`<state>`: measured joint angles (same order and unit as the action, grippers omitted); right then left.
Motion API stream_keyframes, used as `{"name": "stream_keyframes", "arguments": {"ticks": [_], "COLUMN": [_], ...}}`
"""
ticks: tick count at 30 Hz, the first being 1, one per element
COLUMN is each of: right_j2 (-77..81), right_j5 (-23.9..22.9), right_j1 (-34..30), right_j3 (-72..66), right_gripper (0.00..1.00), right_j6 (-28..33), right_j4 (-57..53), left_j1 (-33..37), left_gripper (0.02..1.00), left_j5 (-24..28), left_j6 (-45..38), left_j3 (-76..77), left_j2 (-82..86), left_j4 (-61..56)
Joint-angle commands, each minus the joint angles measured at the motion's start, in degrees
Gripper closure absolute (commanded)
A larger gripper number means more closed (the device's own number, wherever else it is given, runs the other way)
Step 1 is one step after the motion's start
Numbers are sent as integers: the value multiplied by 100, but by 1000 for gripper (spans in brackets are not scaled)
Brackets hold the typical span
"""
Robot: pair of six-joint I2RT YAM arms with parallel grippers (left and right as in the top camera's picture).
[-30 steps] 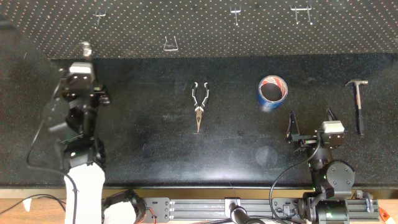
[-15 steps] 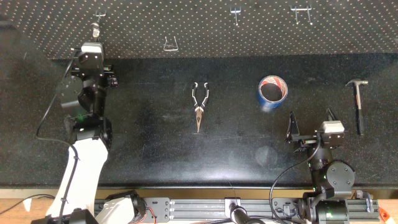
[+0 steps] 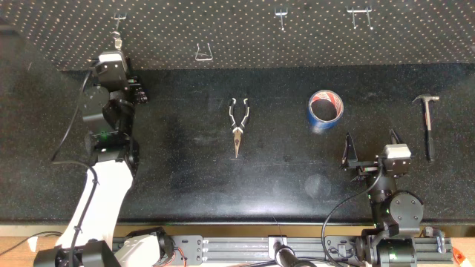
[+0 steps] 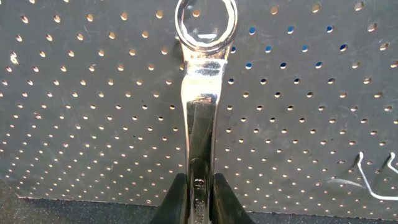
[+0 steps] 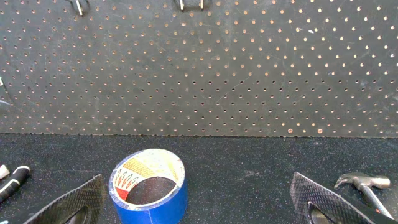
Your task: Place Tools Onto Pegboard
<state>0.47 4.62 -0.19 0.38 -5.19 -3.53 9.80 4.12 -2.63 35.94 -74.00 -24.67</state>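
1. The left pincer [image 4: 200,200] is seen clenched on the lower shank of a combination wrench [image 4: 202,112], with one dark finger pressed to each side of the shank.
2. The wrench is held upright and flat before the pegboard [image 4: 93,124], its ring end uppermost against the perforated panel.
3. In the top view the wrench [image 3: 115,35] is found at the far left of the pegboard [image 3: 297,33], just below a small metal hook [image 3: 119,18]. Whether the ring has been caught on that hook cannot be told.
4. A white wire hook [image 4: 373,180] is seen on the pegboard to one side of the wrench, well apart from it.
5. The right pincer [image 3: 370,142] is held well above the near right part of the black worktop [image 3: 185,163], released, with its fingers spread wide and nothing between them.
6. A roll of blue tape [image 3: 325,109] is laid flat on the worktop, hole upward, between the right pincer and the pegboard.
7. A pair of needle-nose pliers [image 3: 237,126] is laid near the middle of the worktop, handles toward the pegboard and tip toward the arms' bases.
8. A hammer [image 3: 427,122] is laid at the far right of the worktop, its head toward the pegboard.
9. Three further hooks are fixed to the pegboard: a wire loop [image 3: 202,52], a single hook [image 3: 280,16] and a double hook [image 3: 360,16].
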Motion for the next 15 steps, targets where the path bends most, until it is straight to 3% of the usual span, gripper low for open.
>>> {"name": "stream_keyframes", "arguments": {"ticks": [1, 13, 15], "right_j2": [-42, -42, -42], "right_j5": [90, 90, 90], "right_j1": [44, 44, 44], "right_j3": [-15, -15, -15], "right_gripper": [27, 29, 27], "right_j6": [101, 101, 101], "right_j4": [-28, -28, -28], "left_j1": [-20, -11, -13], "left_gripper": [993, 993, 989], "left_j5": [-247, -249, -525], "left_j6": [90, 90, 90], "left_j3": [181, 181, 181], "left_j2": [2, -4, -33], "left_j4": [-61, -57, -11]}}
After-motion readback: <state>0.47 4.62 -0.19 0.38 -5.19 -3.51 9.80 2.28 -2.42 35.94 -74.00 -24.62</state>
